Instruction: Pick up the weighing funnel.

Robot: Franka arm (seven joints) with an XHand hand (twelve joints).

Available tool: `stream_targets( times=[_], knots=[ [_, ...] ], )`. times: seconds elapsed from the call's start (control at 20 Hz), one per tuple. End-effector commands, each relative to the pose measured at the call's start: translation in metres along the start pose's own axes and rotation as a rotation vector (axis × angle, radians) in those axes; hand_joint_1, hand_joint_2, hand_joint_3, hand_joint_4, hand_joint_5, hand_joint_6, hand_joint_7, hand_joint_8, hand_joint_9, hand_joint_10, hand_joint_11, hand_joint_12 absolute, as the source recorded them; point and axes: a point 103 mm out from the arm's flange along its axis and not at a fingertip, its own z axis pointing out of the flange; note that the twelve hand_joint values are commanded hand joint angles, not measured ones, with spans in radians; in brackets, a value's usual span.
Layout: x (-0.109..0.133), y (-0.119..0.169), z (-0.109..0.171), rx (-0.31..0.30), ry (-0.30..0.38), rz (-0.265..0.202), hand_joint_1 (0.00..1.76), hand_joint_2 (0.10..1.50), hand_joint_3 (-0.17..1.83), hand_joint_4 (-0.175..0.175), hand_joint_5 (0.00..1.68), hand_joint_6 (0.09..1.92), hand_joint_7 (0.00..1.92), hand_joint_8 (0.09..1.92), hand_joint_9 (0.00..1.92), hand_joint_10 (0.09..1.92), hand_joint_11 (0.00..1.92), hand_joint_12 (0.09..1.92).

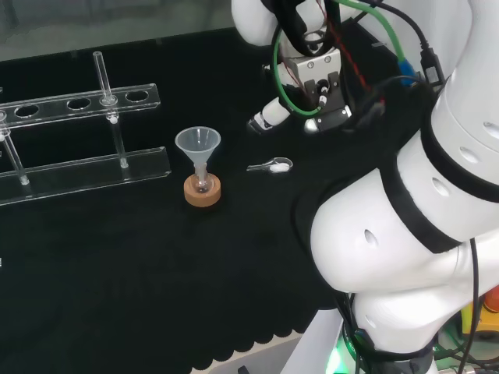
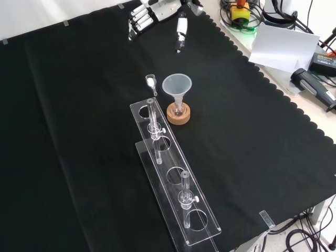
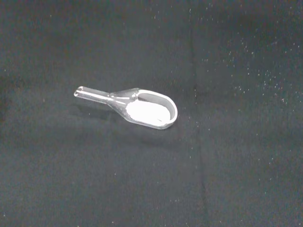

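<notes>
Black cloth covers the table. The weighing funnel lies flat on the cloth and nothing is touching it. In the head view it sits to the right of the funnel, near but apart. In the front view it is just up-left of that funnel, between it and the hand.

The hand hovers at the top of the front view, well apart from the piece. Its fingers are relaxed and spread away from the thumb, with nothing in them. The wrist camera looks down on the piece, so this is likely a line-up for a top-down approach. The pick has not yet begun.

Contents:
- **Weighing funnel:** the scoop end carries a small heap of white powder, so it should be kept level on the lift or the powder spills.
- **Funnel:** it stands mouth up with its stem in a small flask on a cork ring. The ring is probably there to steady the flask. The funnel looks empty; can't tell what the flask holds.
- **Clear rack:** the clear rack holds upright glass tubes, on the far side of the funnel from the hand and so probably out of the approach path.
</notes>
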Motion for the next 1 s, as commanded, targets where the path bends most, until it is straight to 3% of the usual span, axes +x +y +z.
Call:
stream_targets(
  times=[0.05,1.0],
  knots=[
    [-0.003,0.003,0.013,-0.003,0.001,0.011,0.49,0.68,0.01,-0.034,0.21,0.09,0.23,0.50,0.13,0.80,0.00,1.02],
    [-0.004,0.027,0.051,-0.003,-0.011,0.049,0.55,0.69,0.02,-0.024,0.31,0.09,0.32,0.51,0.22,0.75,0.00,1.09]
  ],
)
